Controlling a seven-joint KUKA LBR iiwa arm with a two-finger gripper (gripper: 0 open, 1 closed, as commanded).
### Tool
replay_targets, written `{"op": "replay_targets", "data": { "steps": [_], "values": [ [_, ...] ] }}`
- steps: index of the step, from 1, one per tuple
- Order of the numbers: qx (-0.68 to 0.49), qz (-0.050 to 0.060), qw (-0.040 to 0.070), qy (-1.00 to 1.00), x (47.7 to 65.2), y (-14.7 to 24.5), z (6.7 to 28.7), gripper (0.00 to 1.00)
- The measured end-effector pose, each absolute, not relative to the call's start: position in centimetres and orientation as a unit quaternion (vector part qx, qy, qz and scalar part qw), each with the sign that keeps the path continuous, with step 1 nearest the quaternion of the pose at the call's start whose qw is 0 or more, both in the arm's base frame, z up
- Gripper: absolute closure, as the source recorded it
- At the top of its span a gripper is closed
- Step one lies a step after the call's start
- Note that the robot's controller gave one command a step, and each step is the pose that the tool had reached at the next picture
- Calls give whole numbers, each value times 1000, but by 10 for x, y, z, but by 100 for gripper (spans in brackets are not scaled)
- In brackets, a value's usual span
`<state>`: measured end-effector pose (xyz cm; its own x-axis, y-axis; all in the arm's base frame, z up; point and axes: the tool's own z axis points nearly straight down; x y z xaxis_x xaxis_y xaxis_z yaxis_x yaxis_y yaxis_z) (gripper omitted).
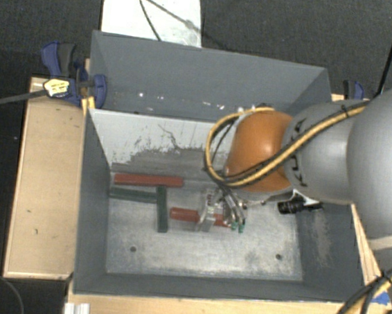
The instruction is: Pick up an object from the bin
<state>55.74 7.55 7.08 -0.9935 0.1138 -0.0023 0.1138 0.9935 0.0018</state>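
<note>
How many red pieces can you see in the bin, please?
2: a long red bar at back left, a short red block mid-floor beside the gripper; the arm may hide others.

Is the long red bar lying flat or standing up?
Lying flat: the long red bar stretches lengthwise on the bin floor.

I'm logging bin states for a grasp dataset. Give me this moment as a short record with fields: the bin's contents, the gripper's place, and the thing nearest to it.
container: grey metal bin
contents: long red bar, left, near the back wall; dark green bar just in front of it; second dark green bar running front to back; short red block, mid-floor
gripper: gripper low over the middle of the floor, at the short red block's right end
nearest thing: short red block
held: cannot tell
</note>
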Motion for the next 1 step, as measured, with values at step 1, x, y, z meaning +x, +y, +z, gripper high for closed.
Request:
{"op": "replay_targets", "data": {
  "steps": [1],
  "values": [
    [32,1,6,999,552,85,262,100]
  ]
}}
